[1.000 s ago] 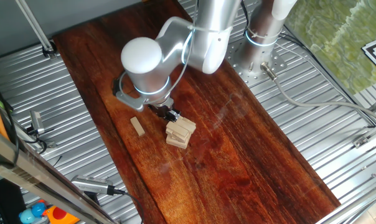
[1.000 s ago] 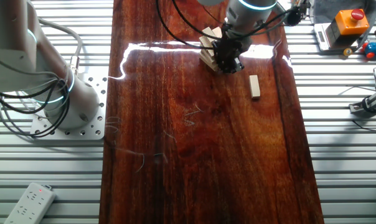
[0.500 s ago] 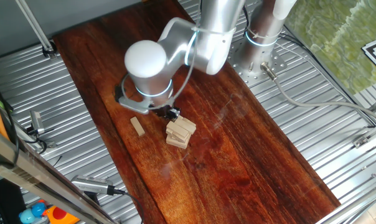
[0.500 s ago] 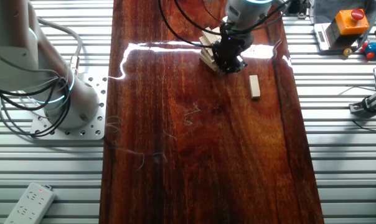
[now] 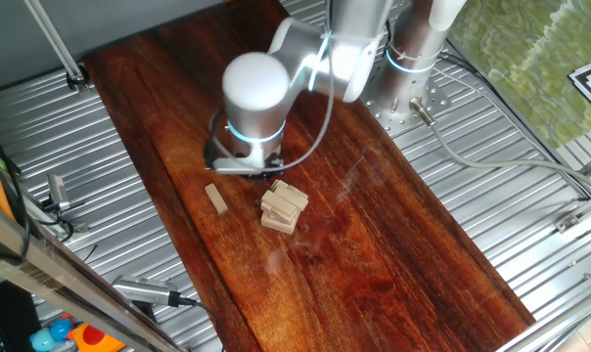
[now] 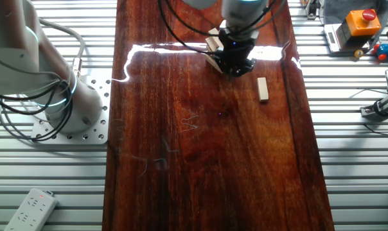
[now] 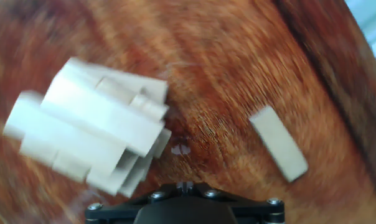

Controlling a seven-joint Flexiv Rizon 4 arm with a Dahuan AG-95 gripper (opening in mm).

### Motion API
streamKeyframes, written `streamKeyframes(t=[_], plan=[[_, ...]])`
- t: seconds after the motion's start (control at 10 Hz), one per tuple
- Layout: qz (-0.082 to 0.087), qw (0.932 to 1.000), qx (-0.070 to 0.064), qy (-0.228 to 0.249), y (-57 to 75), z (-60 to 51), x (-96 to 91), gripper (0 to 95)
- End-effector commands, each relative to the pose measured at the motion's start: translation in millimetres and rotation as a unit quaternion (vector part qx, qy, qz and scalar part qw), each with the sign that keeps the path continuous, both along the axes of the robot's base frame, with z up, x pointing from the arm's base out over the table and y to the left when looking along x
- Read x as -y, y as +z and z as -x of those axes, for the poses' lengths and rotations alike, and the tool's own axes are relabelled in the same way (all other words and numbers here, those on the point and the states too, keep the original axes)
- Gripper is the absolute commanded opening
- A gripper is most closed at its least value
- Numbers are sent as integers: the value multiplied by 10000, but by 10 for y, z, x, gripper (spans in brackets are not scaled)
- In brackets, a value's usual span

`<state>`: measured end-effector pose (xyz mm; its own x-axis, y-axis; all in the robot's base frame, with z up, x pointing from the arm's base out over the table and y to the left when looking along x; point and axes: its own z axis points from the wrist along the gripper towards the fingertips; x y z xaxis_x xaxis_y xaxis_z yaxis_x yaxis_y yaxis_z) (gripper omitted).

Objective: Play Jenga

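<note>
Hovering at mid-frame, the tool (image 5: 267, 177) hangs just above the Jenga stack (image 5: 283, 206); its jaws are closed.

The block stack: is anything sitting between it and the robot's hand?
Nothing visible. The hand sits right next to the block stack, with only bare wood around; the loose block lies off to one side.

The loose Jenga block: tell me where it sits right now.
In one fixed view the loose block lies flat on the wooden tabletop, apart from and left of the Jenga stack; the hand view shows it right of the stack.
</note>
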<state>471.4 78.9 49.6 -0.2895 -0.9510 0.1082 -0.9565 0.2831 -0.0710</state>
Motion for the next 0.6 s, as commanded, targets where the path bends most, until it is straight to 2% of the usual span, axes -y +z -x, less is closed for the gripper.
streamKeyframes(t=[0.1, 0.4, 0.6], plan=[[-51, 9896, 187, 1423, 12, -109, 111, 0], [-1, 9875, 201, 1565, -20, -211, 184, 0], [-57, 9871, 212, 1587, -50, -245, 232, 0]])
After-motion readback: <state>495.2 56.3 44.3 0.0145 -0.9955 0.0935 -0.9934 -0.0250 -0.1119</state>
